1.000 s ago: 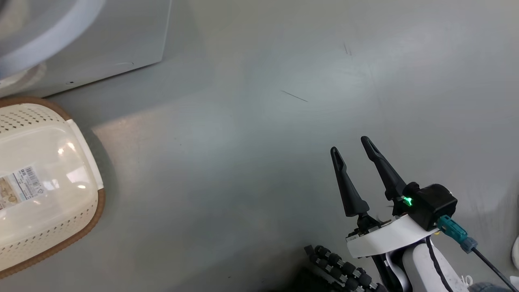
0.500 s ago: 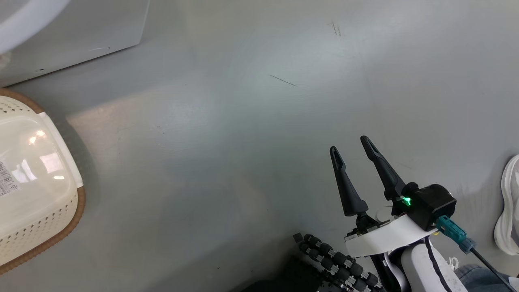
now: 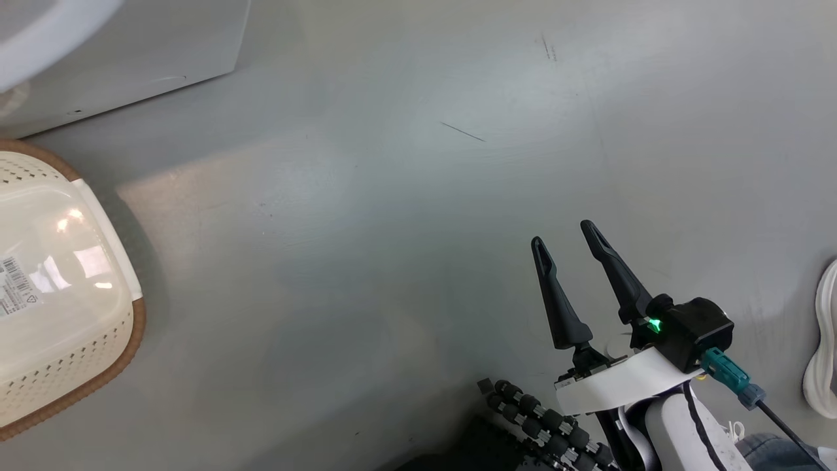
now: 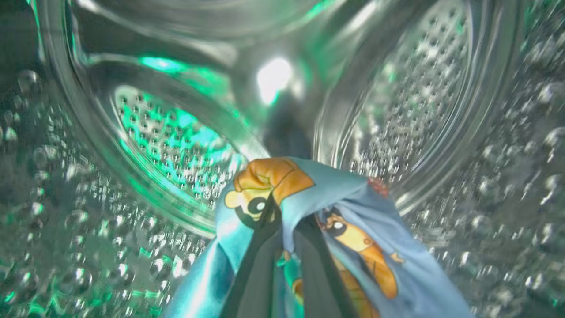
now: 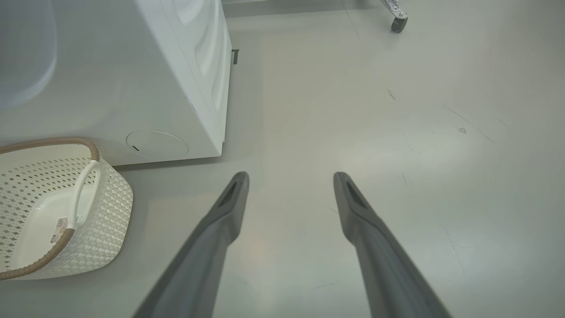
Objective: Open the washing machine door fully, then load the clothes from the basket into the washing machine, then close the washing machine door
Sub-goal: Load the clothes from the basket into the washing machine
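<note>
The clothes (image 4: 353, 212), light blue with orange cartoon figures, sit at 6 o'clock in the left wrist view. They are pinched in the nearly closed left gripper (image 4: 287, 216), inside the steel drum (image 4: 167, 141). In the head view the washing machine (image 3: 131, 59) is at 11 o'clock and the basket (image 3: 65, 366) at 9. The right gripper (image 3: 562, 234), at 5 o'clock, hovers over the floor (image 3: 392, 229), spread wide and empty.

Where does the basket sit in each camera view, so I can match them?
Head view: the basket at the left edge, cut by the frame.
Right wrist view: the basket at lower left.
Left wrist view: looks into the drum, the left hand shut on the clothes.
Shared landmark: the washing machine, its white body just above the basket in head and right wrist views.
</note>
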Controlling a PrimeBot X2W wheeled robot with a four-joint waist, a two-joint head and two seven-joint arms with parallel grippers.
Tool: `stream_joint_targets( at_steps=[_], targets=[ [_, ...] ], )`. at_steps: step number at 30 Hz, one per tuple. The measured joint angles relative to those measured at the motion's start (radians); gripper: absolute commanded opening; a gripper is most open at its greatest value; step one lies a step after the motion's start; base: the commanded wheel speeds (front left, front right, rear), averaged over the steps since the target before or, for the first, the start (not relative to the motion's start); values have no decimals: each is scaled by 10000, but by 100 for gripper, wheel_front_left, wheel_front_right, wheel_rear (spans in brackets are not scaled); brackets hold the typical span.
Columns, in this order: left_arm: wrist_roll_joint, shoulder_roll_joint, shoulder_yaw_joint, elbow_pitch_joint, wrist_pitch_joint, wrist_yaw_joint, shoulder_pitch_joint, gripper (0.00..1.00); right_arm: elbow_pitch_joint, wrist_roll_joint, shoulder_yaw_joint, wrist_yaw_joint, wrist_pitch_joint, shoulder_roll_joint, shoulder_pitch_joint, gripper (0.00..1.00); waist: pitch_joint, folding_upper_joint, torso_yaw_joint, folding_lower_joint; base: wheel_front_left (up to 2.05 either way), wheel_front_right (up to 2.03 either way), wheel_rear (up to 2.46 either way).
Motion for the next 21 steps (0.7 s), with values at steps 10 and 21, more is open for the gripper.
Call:
stream_joint_targets(
  at_steps=[10,21],
  targets=[
    [205,-339,-197,1507,516,460,215,100,215,0,-8,-10,0,-4,-30,100,-549,0,123,0,0,0,0],
    [514,-1072,-481,2502,851,1032,303,100,399,-84,-353,-12,0,-10,-32,100,-1226,0,590,-1,0,0,0]
  ],
)
